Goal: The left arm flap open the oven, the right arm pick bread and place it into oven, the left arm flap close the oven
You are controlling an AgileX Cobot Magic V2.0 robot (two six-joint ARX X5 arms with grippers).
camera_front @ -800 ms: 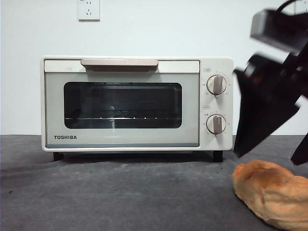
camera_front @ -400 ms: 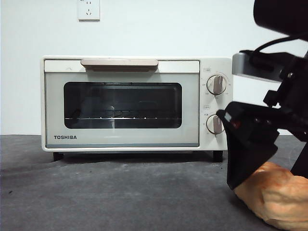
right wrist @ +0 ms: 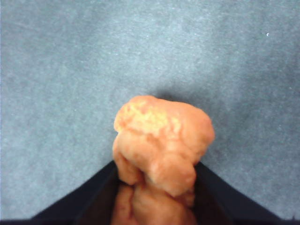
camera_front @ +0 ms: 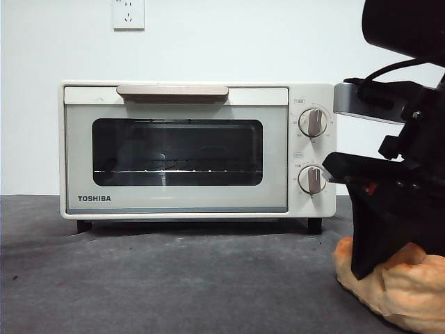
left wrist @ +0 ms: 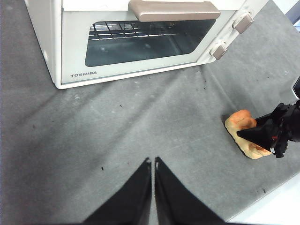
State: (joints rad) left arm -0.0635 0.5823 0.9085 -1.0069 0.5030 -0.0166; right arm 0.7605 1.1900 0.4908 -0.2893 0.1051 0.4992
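The cream-white oven (camera_front: 174, 149) stands at the back of the grey table with its door shut; its beige handle (camera_front: 172, 92) runs along the top of the door. It also shows in the left wrist view (left wrist: 140, 42). The golden-orange bread (camera_front: 403, 296) lies on the table to the right of the oven. My right gripper (camera_front: 398, 268) has come down from above and is closing on the bread (right wrist: 161, 136), one jaw on each side, with the loaf resting on the table. My left gripper (left wrist: 153, 161) is shut and empty, above the table in front of the oven, and it sees the bread (left wrist: 241, 124) and the right gripper (left wrist: 262, 136).
Two beige knobs (camera_front: 313, 149) sit on the oven's right panel, close to the right arm. A wall socket (camera_front: 128, 14) is above the oven. The table's edge (left wrist: 272, 206) runs close in front of the bread.
The right gripper came down from above onto the bread. Its near jaw then moved in against the loaf. The oven and the bread stayed in place.
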